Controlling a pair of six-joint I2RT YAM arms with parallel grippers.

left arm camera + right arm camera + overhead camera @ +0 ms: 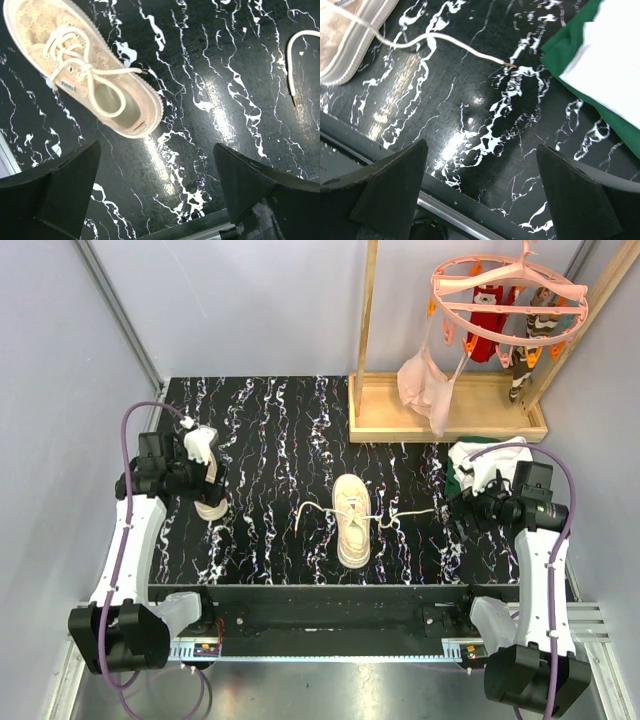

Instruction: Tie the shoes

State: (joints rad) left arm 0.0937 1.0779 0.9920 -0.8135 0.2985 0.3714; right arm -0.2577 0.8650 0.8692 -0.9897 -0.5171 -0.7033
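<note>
Left end effector [156, 150] and right end effector [481, 146] both gape over the table, so the untied middle sneaker [351, 520] likely needs each to pinch one of its loose laces [408, 515].

Your top view looks down from above and behind the arms, over the whole table [270, 420]. Each wrist view faces down, close to the table, framed by its own jaws. Beyond the left jaws lies one shoe [75, 65]. Beyond the right jaws lies a lace [470, 50] of the other shoe [355, 50]. The top view shows both.
</note>
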